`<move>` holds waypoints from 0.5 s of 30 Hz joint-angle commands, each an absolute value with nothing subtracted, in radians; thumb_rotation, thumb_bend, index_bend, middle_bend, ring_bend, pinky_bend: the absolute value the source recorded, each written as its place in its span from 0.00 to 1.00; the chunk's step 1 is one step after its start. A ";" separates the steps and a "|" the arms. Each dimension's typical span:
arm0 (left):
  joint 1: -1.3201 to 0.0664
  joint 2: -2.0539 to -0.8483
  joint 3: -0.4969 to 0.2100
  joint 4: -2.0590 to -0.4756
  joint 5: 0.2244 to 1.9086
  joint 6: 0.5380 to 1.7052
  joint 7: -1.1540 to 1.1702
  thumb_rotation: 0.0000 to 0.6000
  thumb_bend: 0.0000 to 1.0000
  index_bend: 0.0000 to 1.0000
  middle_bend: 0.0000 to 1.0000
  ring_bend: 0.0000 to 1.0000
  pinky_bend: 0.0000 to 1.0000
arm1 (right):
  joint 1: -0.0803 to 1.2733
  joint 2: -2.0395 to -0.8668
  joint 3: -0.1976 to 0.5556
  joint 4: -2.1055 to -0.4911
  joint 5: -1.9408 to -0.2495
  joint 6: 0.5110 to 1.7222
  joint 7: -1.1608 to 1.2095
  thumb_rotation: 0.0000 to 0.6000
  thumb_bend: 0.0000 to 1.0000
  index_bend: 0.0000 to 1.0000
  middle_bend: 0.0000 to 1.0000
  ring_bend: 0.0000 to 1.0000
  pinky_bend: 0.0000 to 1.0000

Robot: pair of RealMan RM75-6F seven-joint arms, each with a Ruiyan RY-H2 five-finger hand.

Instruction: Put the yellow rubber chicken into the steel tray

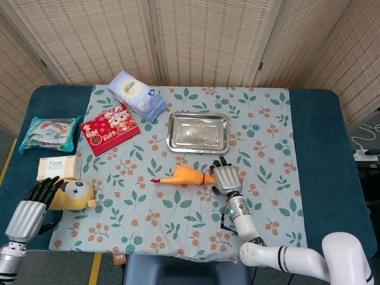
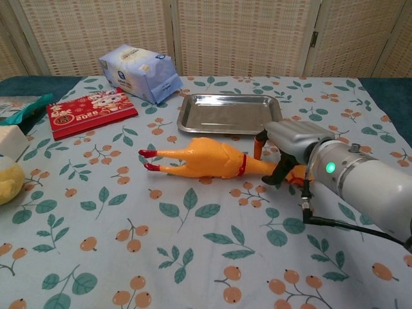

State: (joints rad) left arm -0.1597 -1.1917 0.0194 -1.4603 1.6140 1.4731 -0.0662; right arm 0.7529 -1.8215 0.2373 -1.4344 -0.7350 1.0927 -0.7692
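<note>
The yellow rubber chicken [image 1: 185, 175] [image 2: 206, 159] lies on its side on the floral cloth, red feet to the left, head to the right. Just behind it sits the steel tray [image 1: 198, 143] [image 2: 193, 122], with nothing in it. My right hand [image 1: 226, 177] [image 2: 288, 145] arches over the chicken's neck and head. Its fingers are on the tray side, and its thumb comes down on the near side against the neck. The chicken stays flat on the table. My left hand [image 1: 28, 211] hovers with fingers spread at the front left table edge.
A blue tissue pack [image 1: 136, 95] and a red packet [image 1: 109, 128] lie left of the tray. A green snack bag [image 1: 50, 133], a Face box [image 1: 57, 168] and a yellow plush toy [image 1: 74, 195] are at the far left, beside my left hand.
</note>
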 commanded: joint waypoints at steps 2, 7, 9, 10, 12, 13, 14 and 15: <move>-0.162 -1.192 0.018 -1.458 1.611 1.467 -0.072 1.00 0.42 0.00 0.00 0.00 0.13 | 0.759 -1.837 0.229 -1.412 -0.716 1.085 -0.774 1.00 0.27 0.41 0.20 0.24 0.36; -0.160 -1.187 0.017 -1.459 1.610 1.471 -0.082 1.00 0.42 0.00 0.00 0.00 0.13 | 0.768 -1.862 0.231 -1.389 -0.715 1.088 -0.768 1.00 0.29 0.48 0.24 0.29 0.44; -0.160 -1.186 0.017 -1.459 1.610 1.471 -0.083 1.00 0.42 0.00 0.00 0.00 0.13 | 0.769 -1.865 0.232 -1.387 -0.717 1.090 -0.767 1.00 0.30 0.52 0.27 0.32 0.49; -0.160 -1.186 0.016 -1.458 1.610 1.472 -0.084 1.00 0.42 0.00 0.00 0.00 0.13 | 0.769 -1.866 0.232 -1.386 -0.718 1.092 -0.766 1.00 0.32 0.57 0.30 0.37 0.56; -0.159 -1.185 0.015 -1.456 1.608 1.474 -0.087 1.00 0.42 0.00 0.00 0.00 0.13 | 0.771 -1.876 0.236 -1.381 -0.722 1.103 -0.764 1.00 0.34 0.69 0.39 0.50 0.72; -0.159 -1.184 0.014 -1.453 1.605 1.473 -0.092 1.00 0.42 0.00 0.00 0.00 0.13 | 0.772 -1.887 0.240 -1.373 -0.714 1.112 -0.770 1.00 0.35 0.73 0.42 0.55 0.76; -0.158 -1.184 0.014 -1.451 1.606 1.473 -0.092 1.00 0.42 0.00 0.00 0.00 0.13 | 0.774 -1.893 0.241 -1.366 -0.714 1.118 -0.774 1.00 0.35 0.76 0.44 0.58 0.79; -0.158 -1.184 0.014 -1.451 1.607 1.474 -0.092 1.00 0.43 0.00 0.00 0.00 0.13 | 0.775 -1.899 0.241 -1.358 -0.716 1.127 -0.778 1.00 0.36 0.79 0.47 0.61 0.83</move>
